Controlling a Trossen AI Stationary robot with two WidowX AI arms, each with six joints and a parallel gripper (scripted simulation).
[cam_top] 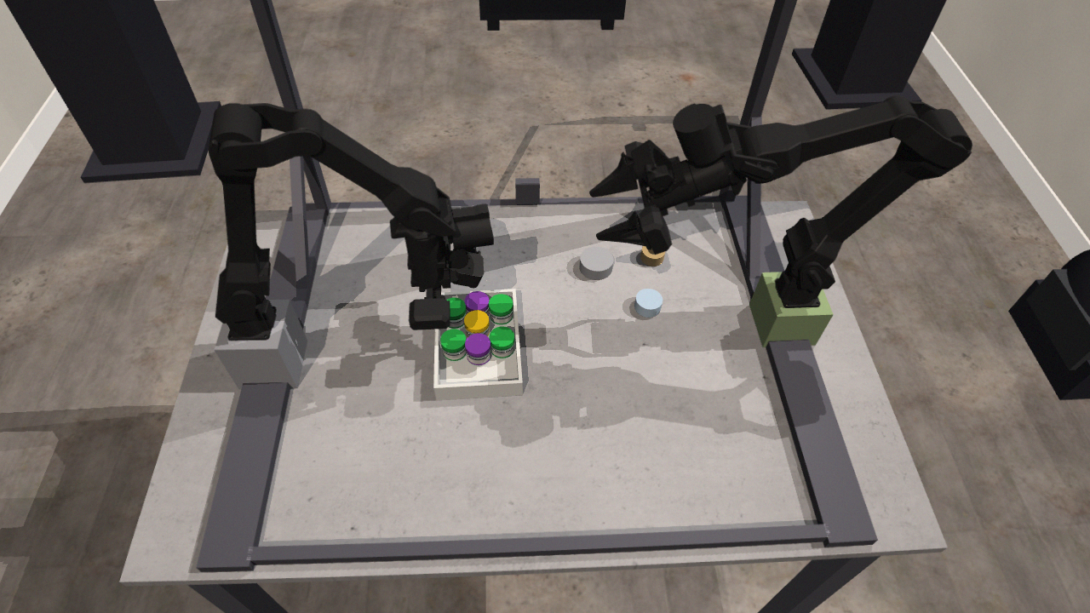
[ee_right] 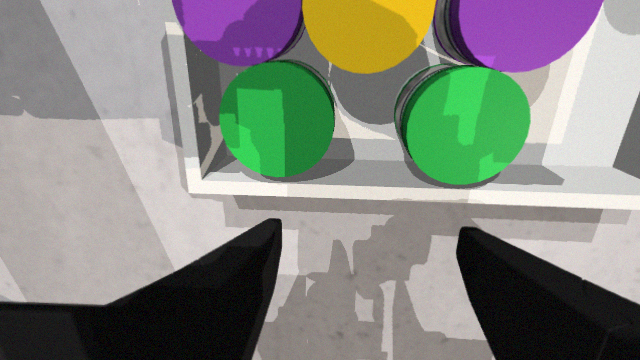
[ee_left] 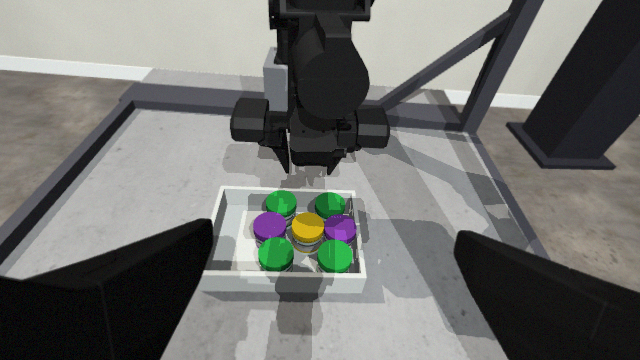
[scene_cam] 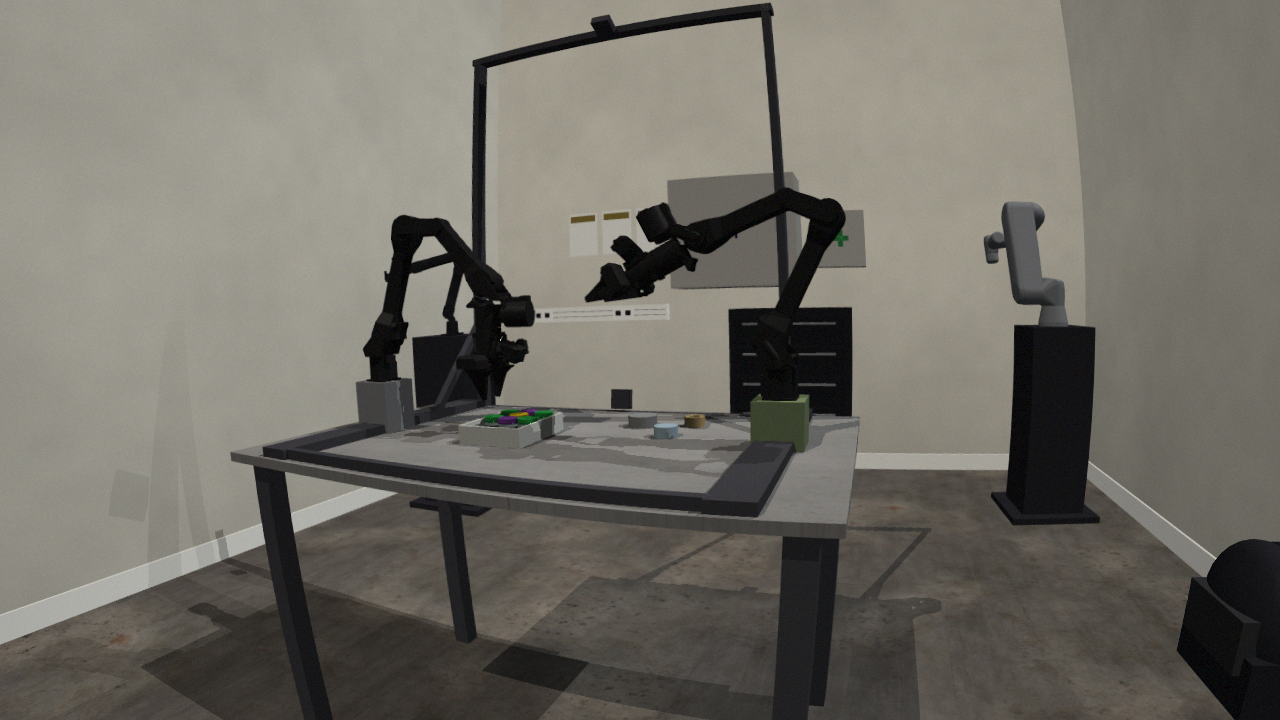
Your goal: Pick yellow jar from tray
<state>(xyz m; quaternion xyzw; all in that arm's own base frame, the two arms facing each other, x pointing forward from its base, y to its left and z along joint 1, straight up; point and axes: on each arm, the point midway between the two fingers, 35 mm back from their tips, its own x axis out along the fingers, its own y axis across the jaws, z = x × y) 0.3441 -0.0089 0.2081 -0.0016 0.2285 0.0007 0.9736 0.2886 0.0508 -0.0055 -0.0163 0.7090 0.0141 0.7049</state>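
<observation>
The yellow jar (cam_top: pixel 476 320) stands in the middle of the white tray (cam_top: pixel 479 339), with two purple jars and several green jars packed around it, all caps up. It also shows in the left wrist view (ee_left: pixel 307 226) and the right wrist view (ee_right: pixel 367 30). In the right wrist view, two green jars (ee_right: pixel 276 117) (ee_right: pixel 467 125) stand apart with a gap in front of the yellow jar. My right gripper (ee_right: pixel 368 235) is open and empty, pointing down just outside the tray's wall (ee_right: pixel 400 190). It also shows in the left wrist view (ee_left: pixel 310 170). My left gripper (cam_top: pixel 610 211) is wide open and empty, high above the table's back.
A grey disc (cam_top: pixel 596 263), a tan disc (cam_top: pixel 650 255) and a light blue disc (cam_top: pixel 648 302) lie on the table under the left arm. A small dark cube (cam_top: pixel 527 189) sits at the back edge. Dark rails frame the table. The arms stand on a green block (cam_top: pixel 788 308) and a grey block (cam_top: pixel 262 346).
</observation>
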